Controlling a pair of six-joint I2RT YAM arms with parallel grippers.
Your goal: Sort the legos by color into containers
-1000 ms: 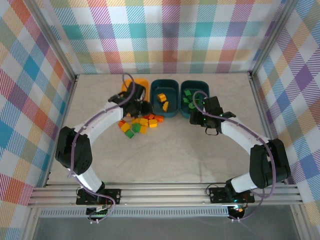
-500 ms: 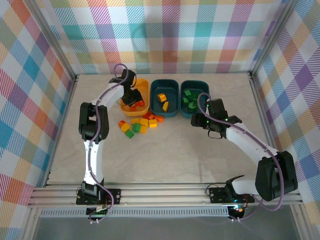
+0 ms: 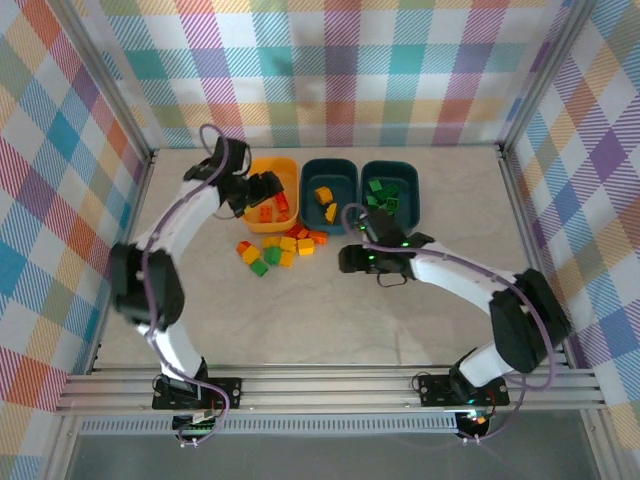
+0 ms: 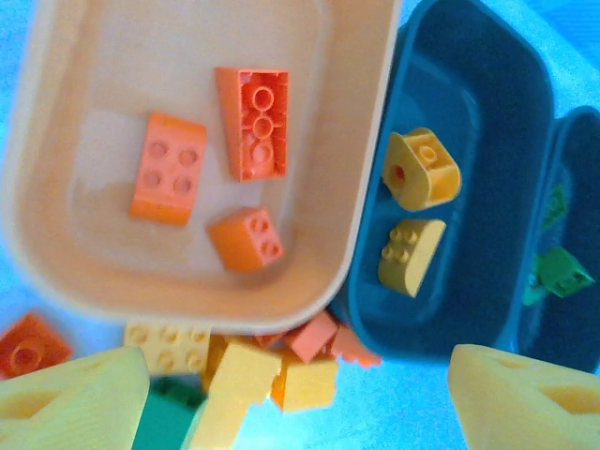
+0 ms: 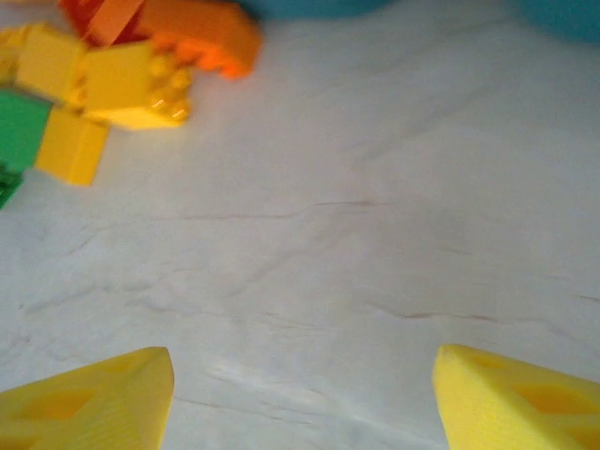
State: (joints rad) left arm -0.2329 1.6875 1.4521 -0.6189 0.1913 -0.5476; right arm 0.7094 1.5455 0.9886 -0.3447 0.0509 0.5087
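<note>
Where left gripper [image 4: 300, 398] hangs: over orange tub [image 4: 187, 309], fingers apart.
Right gripper [image 5: 300, 394]: fingers apart, near loose bricks [image 5: 122, 94].

The orange-yellow tub [image 3: 272, 161] holds three red-orange bricks [image 4: 169, 170]; the middle teal tub [image 3: 330, 162], just beside its right wall, holds two yellow bricks [image 4: 420, 169]; the far teal tub [image 3: 392, 164], beyond that, holds green bricks [image 3: 382, 196]; a loose pile [image 3: 280, 247] of red-orange, yellow and green bricks lies by its near rim.
</note>
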